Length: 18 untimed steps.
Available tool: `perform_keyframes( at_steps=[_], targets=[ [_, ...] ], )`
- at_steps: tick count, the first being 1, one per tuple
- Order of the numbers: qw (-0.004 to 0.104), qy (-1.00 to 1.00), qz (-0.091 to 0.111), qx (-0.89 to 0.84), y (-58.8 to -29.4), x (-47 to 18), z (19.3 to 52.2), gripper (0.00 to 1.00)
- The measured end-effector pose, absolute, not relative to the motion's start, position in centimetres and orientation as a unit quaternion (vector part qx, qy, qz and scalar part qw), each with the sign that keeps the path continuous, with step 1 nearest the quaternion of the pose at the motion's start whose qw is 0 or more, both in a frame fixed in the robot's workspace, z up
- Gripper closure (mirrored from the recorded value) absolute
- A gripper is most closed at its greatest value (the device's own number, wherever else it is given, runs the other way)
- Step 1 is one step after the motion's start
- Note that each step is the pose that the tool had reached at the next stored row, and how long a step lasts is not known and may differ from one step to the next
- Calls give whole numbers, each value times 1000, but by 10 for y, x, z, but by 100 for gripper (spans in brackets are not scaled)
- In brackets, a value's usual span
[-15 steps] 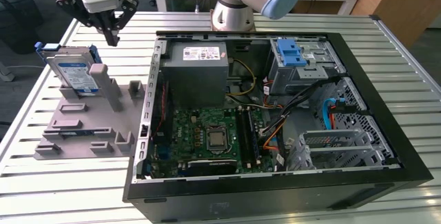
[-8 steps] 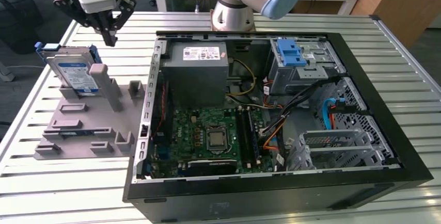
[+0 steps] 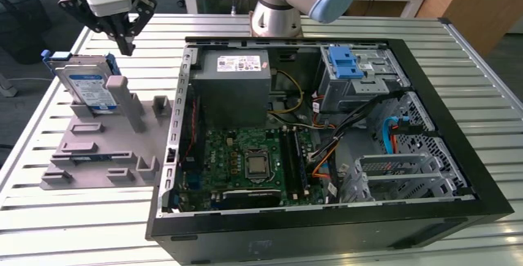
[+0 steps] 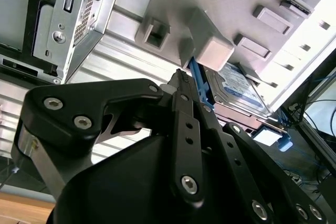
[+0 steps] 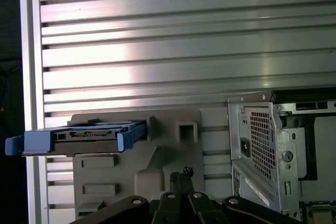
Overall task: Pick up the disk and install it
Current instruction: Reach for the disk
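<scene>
1. The disk [image 3: 88,85] stands upright on edge in a slot of a grey holder [image 3: 98,149], which lies on the slatted metal counter [image 3: 49,229] at the exterior view's left, beside the open computer case [image 3: 327,235].
2. A post of the holder covers part of the disk's label in the exterior view, and the disk's lower edge is sunk out of sight in the slot.
3. In the first wrist view the disk [image 5: 89,136] is seen edge-on, so its blue frame shows but its label is hidden. In the second wrist view the disk [image 4: 236,90] is partly covered by a grey block of the holder and by the pincer's black linkage.
4. The pincer [image 3: 126,46] hangs over the holder, near the disk's upper corner on the exterior view's right. Its fingers are drawn together to a narrow tip and hold nothing.
5. Both wrist views show the same closed tip [image 4: 181,77] [image 5: 182,174], clear of the disk.
6. The arm's upper part is cut off at the edge of the exterior view.
7. Inside the case, the power supply [image 3: 237,88] and motherboard [image 3: 253,162] lie exposed, with cables crossing over the drive cage.
</scene>
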<state>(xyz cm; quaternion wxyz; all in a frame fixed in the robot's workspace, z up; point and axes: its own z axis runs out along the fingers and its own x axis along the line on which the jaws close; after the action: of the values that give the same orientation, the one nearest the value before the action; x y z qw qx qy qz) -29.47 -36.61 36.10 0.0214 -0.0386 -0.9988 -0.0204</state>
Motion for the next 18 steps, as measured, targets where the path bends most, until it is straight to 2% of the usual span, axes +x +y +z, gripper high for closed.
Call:
perform_keyframes(
  at_steps=[18],
  targets=[
    [22, -999, -20, -39, -364, -311, 359, 89]
  ],
)
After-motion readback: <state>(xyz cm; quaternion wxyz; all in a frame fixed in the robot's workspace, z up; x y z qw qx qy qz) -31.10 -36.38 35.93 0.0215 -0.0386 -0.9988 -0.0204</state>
